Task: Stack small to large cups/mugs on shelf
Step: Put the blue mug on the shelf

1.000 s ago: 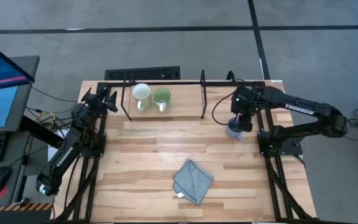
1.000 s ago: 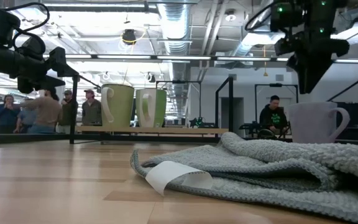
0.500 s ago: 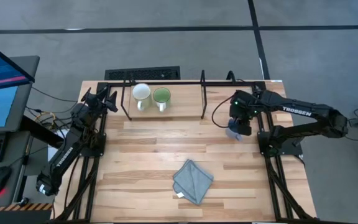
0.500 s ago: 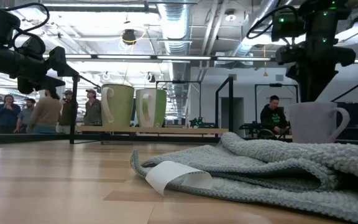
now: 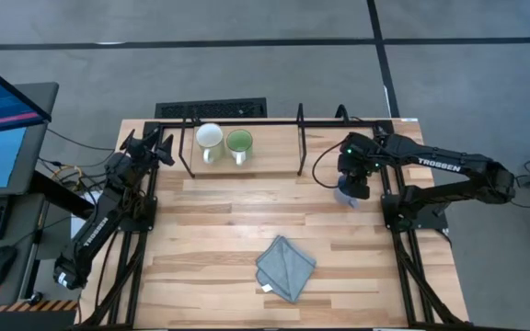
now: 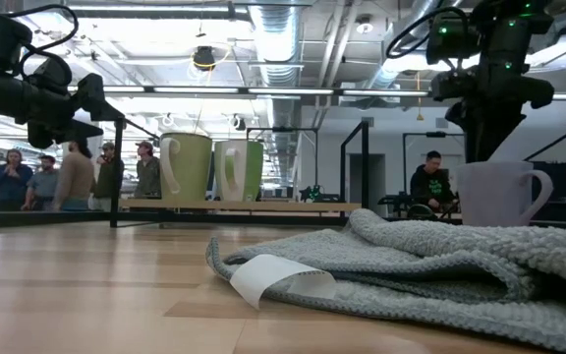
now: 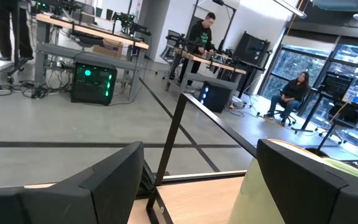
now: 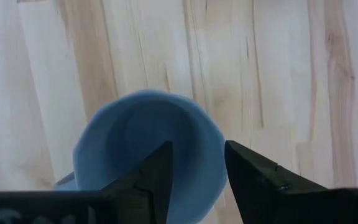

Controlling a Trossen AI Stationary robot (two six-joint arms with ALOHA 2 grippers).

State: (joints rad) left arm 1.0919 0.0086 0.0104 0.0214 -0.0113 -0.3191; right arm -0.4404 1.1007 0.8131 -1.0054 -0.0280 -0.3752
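Three mugs are in view, all upright with mouths up: the white mug [image 5: 209, 137] and the green-lined mug [image 5: 239, 142] side by side on the shelf [image 5: 247, 164], and the blue-grey mug [image 8: 148, 155] on the tabletop [image 5: 247, 230] right of it. The right gripper [image 8: 194, 163] hangs directly above that mug, fingers narrowly parted astride its rim, while the left gripper [image 5: 157, 147] waits wide open beside the shelf's left end.

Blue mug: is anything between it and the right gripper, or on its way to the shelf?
Only the shelf's black right-end frame, on the direct way to the shelf. The right gripper is directly above the blue mug, fingers open astride its rim. Bare table lies between the mug and the shelf, whose right end beside the green mug is free.
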